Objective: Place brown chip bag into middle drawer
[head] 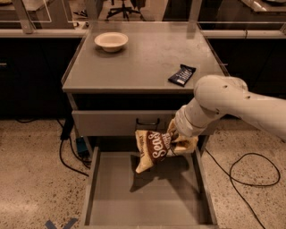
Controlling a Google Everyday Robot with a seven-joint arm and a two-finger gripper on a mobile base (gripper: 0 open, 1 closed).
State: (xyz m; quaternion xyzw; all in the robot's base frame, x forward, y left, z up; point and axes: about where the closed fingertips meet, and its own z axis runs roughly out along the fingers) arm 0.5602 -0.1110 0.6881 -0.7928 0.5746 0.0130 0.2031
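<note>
gripper [175, 139] is hanging over the right rear of the middle drawer [134, 197], mostly tucked under the white arm [223, 100]. Fingers are clamping tight on the middle of the brown chip bag [151, 148]; there's no visible gap beyond the foil they're pinching.

Bag is hanging in the air, tilted, with the lower left corner pointing down toward the drawer floor. It's not touching the floor, and it's casting a shadow on the tray below.

Middle drawer is sitting pulled fully out, with the bare grey floor showing. The drawer front [107, 123] above it, with the dark handle [148, 122], is sitting shut.

Cabinet top [143, 58] is carrying 2 items: 1 pale bowl [111, 41] at the rear left, looking empty, and 1 dark-blue snack bar wrapper [182, 74] near the right front edge. They're well apart.

Speckled floor [31, 179] is running around the unit. A black cable [250, 174] is looping on the right and another is trailing on the left. Blue tape [60, 222] is showing at the bottom left. Dark counters are lining the back, and an office chair base [120, 5] is sitting behind them.
</note>
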